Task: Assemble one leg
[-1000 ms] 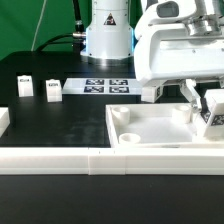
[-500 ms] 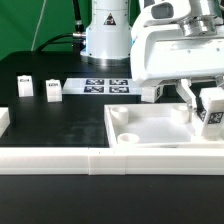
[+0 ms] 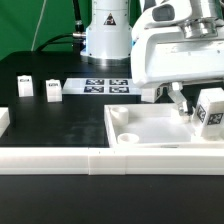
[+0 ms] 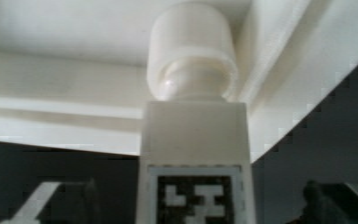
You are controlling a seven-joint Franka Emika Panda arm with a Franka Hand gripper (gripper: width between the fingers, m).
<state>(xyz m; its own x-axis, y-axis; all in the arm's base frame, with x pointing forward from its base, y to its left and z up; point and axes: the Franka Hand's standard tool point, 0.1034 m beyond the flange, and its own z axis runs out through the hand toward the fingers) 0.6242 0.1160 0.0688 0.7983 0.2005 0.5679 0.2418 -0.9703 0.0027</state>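
Observation:
My gripper (image 3: 200, 110) is opening around a leg (image 3: 211, 108), a small white block with a black-and-white tag, tilted over the right side of the large white tray-like part (image 3: 150, 128). In the wrist view the leg (image 4: 197, 120) runs away from the camera between my fingers (image 4: 43, 203), with its tag near me. Its rounded peg end points at the tray-like part's white surface (image 4: 51, 90). Two more legs (image 3: 24, 85) (image 3: 53, 90) stand on the black table at the exterior view's left.
The marker board (image 3: 108, 86) lies behind the tray-like part. A low white wall (image 3: 90, 161) runs along the table's front. Another white part (image 3: 3, 118) sits at the left edge. The robot's base (image 3: 106, 35) stands at the back.
My gripper has carried the leg a little toward the exterior view's left over the tray-like part. The tray-like part has shifted slightly left too; the other parts have not moved.

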